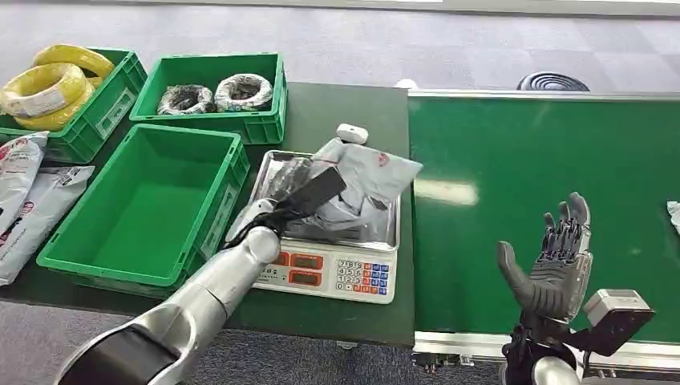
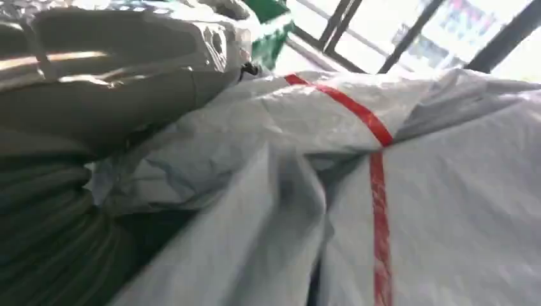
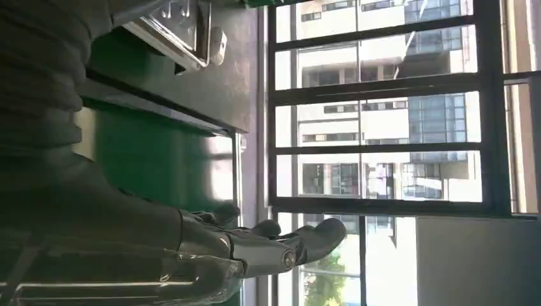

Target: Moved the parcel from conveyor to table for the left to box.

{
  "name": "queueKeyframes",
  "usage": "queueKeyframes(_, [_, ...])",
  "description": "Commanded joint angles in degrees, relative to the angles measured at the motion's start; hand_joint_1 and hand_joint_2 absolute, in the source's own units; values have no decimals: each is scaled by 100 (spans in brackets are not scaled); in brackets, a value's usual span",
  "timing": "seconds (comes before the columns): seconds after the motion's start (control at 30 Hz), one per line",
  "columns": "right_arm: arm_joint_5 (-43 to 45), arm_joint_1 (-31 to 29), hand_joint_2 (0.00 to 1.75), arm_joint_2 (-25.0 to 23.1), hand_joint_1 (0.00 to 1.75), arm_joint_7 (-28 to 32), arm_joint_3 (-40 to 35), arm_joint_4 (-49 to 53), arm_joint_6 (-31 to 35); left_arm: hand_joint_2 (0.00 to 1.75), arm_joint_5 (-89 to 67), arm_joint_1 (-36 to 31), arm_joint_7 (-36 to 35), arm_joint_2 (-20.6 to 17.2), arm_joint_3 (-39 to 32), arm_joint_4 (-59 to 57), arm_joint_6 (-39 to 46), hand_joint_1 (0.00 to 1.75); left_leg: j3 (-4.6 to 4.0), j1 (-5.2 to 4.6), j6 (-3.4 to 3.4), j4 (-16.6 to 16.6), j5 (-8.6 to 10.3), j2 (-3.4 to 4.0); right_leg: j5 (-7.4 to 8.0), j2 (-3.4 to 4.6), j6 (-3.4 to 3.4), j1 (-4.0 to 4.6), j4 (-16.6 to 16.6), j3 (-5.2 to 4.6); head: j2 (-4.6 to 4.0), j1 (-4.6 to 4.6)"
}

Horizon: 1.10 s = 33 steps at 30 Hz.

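- The parcel (image 1: pixel 365 180) lies on the scale (image 1: pixel 333 269) beside the empty green crate (image 1: pixel 144 204); boxing seems the step in hand.
- The left hand (image 1: pixel 277 212) reaches onto the parcel; its grasp cannot be told.
- The right hand (image 1: pixel 553 261) hovers released over the conveyor (image 1: pixel 513 160), right of the scale.
- Next, the left hand likely needs a firm hold, then a lift toward that crate.

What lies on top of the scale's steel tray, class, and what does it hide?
A grey parcel with a red mark lies on the scale tray, with the left hand on it. The parcel covers most of the tray surface; anything beneath it cannot be seen.

Three green crates (image 1: pixel 152 210), several yellow cable coils (image 1: pixel 50 87), two wrapped coils (image 1: pixel 215 94), one scale (image 1: pixel 337 273) and several grey parcels (image 1: pixel 365 180) show.
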State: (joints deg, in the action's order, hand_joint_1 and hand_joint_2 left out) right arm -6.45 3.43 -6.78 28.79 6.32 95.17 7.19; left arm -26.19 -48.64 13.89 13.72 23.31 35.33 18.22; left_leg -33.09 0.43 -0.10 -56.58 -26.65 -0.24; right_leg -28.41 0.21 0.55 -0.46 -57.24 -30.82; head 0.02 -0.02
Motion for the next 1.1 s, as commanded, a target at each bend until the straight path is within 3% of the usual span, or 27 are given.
queueKeyframes(0.03, [33,406,175,-128,0,-18,50,231,131,175,-99,257,49,-1235,-1723,2691,705,175,-5,3,-5,1,-4,26,2,23,-6,3,-3,-16,0,2])
queueKeyframes(0.23, [6,675,175,-199,0,2,171,384,95,175,197,825,178,-1817,-2545,3282,792,175,-3,8,-4,12,-8,38,-2,32,-8,7,2,-15,0,4])
queueKeyframes(0.37, [-19,618,175,-108,0,-36,183,375,104,175,43,986,25,-2275,-3031,2746,580,175,-11,7,-3,14,-4,32,-2,28,-8,6,2,-20,0,7])
queueKeyframes(0.47, [-6,616,175,-91,0,-66,195,342,145,175,-103,1138,-107,-2482,-3214,2321,394,162,-10,7,-4,18,0,35,0,24,-11,6,7,-18,0,4])
queueKeyframes(0.5, [-9,620,175,-111,0,-82,198,332,145,175,-304,1211,-318,-2558,-3180,2182,198,127,-9,6,-5,17,-2,43,-1,28,-11,4,3,-20,0,7])
queueKeyframes(0.53, [-9,623,175,-116,0,-82,196,330,146,175,-288,1249,-302,-2559,-3204,2178,210,108,-7,5,-4,19,-2,41,-2,26,-11,3,5,-17,0,4])
queueKeyframes(0.6, [-9,623,175,-116,0,-82,196,330,146,175,-288,1249,-302,-2559,-3204,2178,210,108,-7,5,-4,19,-2,41,-2,26,-11,3,5,-17,0,4])
queueKeyframes(0.63, [-15,625,175,-130,0,-85,196,325,144,175,-329,1341,-313,-2592,-3192,2134,123,82,-3,5,-5,22,-2,47,-1,30,-11,3,7,-15,0,4])
queueKeyframes(0.67, [-23,631,175,-158,0,-85,202,334,147,175,-380,1460,-298,-2604,-3204,2063,8,0,2,6,-6,27,0,53,3,36,-12,4,12,-12,0,4])
queueKeyframes(0.7, [-62,559,175,-213,0,-151,231,367,67,175,-567,1712,-478,-2608,-3278,2009,-148,0,-4,4,-4,19,-3,34,-6,17,-9,2,7,-13,0,7])
queueKeyframes(0.93, [-122,542,175,-279,0,-225,283,329,-23,175,-484,1588,-464,-2705,-3552,1559,-278,0,-21,8,-5,11,0,24,-5,6,-10,7,3,-23,0,7])
queueKeyframes(1.0, [-145,628,175,-293,0,-246,283,344,-6,175,51,1917,246,-2481,-3935,2248,379,0,-16,8,-5,15,2,24,-4,6,-10,8,6,-18,0,7])
queueKeyframes(1.07, [-145,665,175,-280,0,-225,281,333,-9,175,250,2138,411,-2400,-4011,2707,498,0,-13,8,-3,19,1,29,-3,10,-9,8,11,-15,0,7])
queueKeyframes(1.1, [-107,692,175,-255,0,-195,280,311,9,175,784,2379,1083,-2240,-4111,3314,666,0,-14,10,-3,15,-3,30,-4,12,-9,10,10,-16,0,7])
